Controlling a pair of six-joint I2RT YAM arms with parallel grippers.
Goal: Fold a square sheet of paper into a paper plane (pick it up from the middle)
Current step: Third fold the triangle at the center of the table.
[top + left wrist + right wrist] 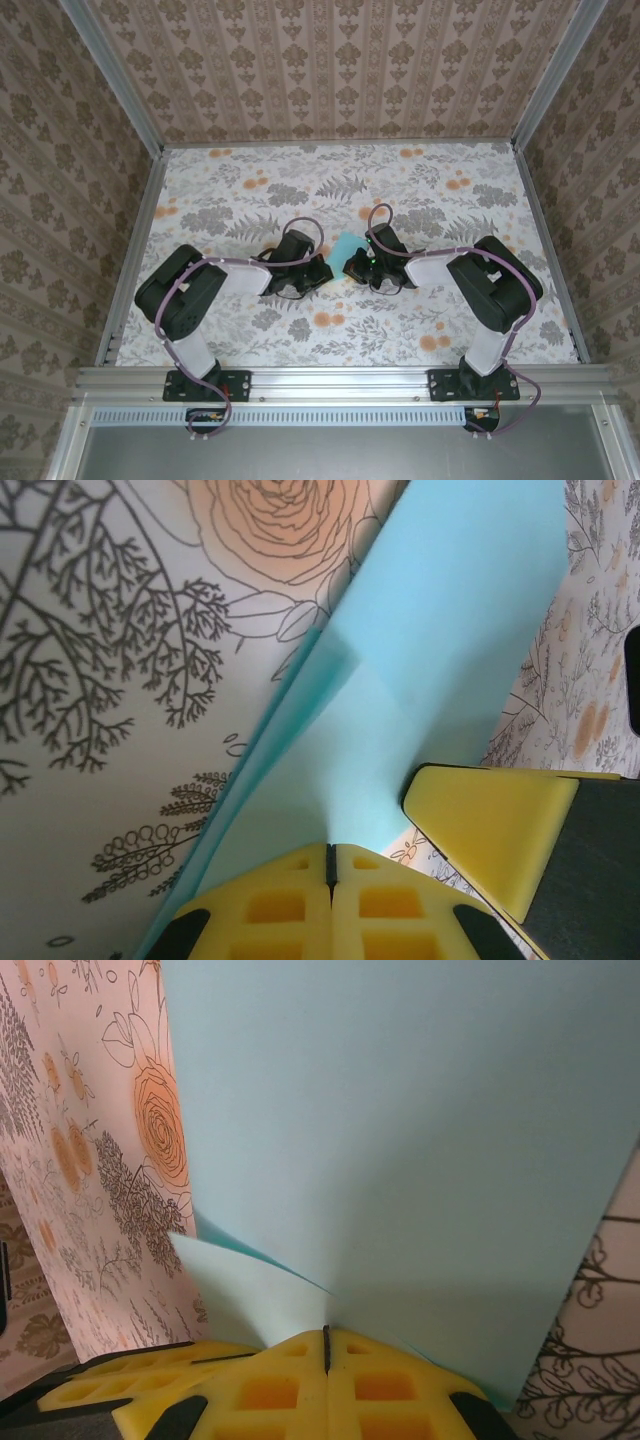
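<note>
The light-teal sheet of paper lies between both grippers on the middle of the table. In the left wrist view the paper shows folded layers along its left edge. My left gripper is shut on its near edge, with a yellow finger of the right gripper close beside. In the right wrist view the paper lies wide in front, a lighter flap curling at lower left. My right gripper is shut on it. From above, the left gripper and right gripper nearly meet. A paper plane is out of view.
The floral tablecloth covers the table, bounded by aluminium rails at the near edge and patterned walls on three sides. Both arms bend inward from their bases at the near edge.
</note>
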